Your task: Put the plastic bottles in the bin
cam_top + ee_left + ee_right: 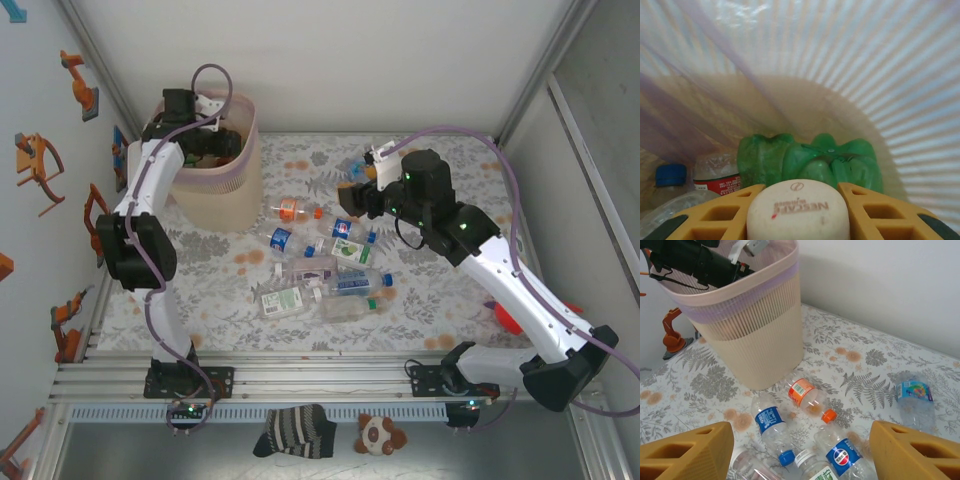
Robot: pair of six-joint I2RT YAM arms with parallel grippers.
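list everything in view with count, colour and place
tablecloth: one, white floral print, across the work surface
bin: one, beige with pink liner, far left on the tablecloth
green bottles: apparently two, green, bottom of the bin
clear bottles: two, one red-labelled, one blue-capped, left of the green ones
white-capped bottle: one, white cap, held inside the bin
loose bottles: about eight, clear, blue, orange, white or green caps, middle of the tablecloth
sock: one, dark striped, near ledge
plush toy: one, brown and white, beside the sock
red object: one, red, right edge of the tablecloth
wall figures: several, orange, left wall
left gripper: one, yellow fingers, closed on the white-capped bottle
right gripper: one, yellow fingers, open above the loose bottles
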